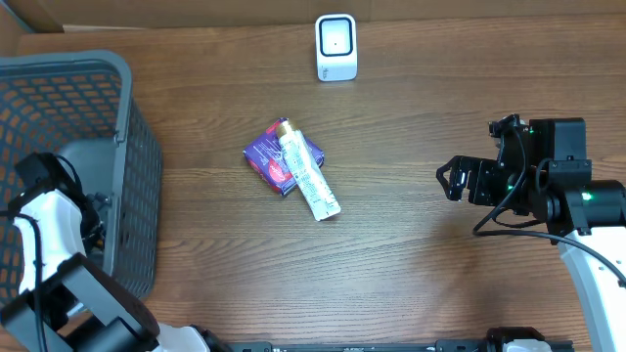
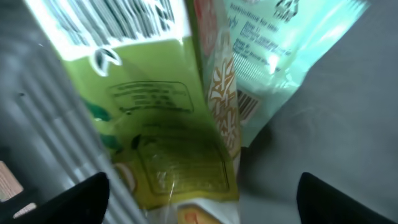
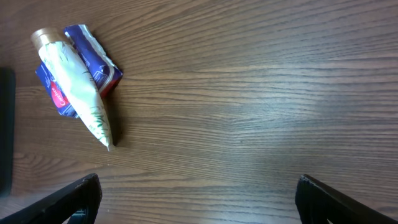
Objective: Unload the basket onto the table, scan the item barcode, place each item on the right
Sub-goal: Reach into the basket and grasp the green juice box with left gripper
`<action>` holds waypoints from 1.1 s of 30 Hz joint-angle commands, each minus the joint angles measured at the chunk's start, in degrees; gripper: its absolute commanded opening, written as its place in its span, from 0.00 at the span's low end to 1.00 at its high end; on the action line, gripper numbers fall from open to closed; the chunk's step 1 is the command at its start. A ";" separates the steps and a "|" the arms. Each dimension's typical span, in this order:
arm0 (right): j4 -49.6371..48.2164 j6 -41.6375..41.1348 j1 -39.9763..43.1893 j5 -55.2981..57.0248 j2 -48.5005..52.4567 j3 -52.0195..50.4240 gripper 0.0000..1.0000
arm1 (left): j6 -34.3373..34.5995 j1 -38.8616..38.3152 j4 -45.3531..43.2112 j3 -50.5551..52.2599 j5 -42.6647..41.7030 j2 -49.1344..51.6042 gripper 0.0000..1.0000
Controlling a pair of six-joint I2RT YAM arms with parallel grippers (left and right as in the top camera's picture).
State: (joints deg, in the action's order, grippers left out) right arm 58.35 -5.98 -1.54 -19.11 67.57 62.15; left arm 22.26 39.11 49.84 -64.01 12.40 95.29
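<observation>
My left gripper (image 2: 202, 200) is down inside the grey basket (image 1: 125, 108), open, its fingers wide on either side of a green packet (image 2: 161, 124) without touching it. That packet shows a barcode (image 2: 118, 18) near its top. A pale mint packet (image 2: 280, 56) lies beside it. In the overhead view only the left arm (image 1: 44, 210) shows at the basket. A white scanner (image 1: 335, 47) stands at the table's far edge. My right gripper (image 1: 452, 180) hovers open over bare wood (image 3: 199, 199), holding nothing.
A white tube (image 1: 308, 176) lies across a purple packet (image 1: 266, 156) in the middle of the table, also at the upper left of the right wrist view as the tube (image 3: 78, 93) and the packet (image 3: 93, 53). Basket walls close in around the left gripper.
</observation>
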 commanded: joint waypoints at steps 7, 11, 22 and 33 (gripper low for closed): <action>-0.09 0.04 -0.33 -0.07 0.07 1.81 1.00 | -0.46 0.31 0.17 0.37 -0.20 0.81 0.69; -0.09 0.04 -0.33 -0.07 0.07 1.81 1.00 | -0.46 0.28 -0.09 0.37 -0.20 0.81 0.56; -0.11 0.07 -0.33 -0.04 0.07 1.81 1.00 | -0.42 0.31 -2.47 0.55 0.22 0.85 0.54; -0.35 0.04 -0.33 -0.04 0.07 1.81 1.00 | -1.64 0.07 -1.36 0.02 -0.74 0.92 0.04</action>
State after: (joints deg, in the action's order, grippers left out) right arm 58.26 -5.98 -1.54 -19.07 67.57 62.15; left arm 22.04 39.11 47.81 -64.01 12.43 95.72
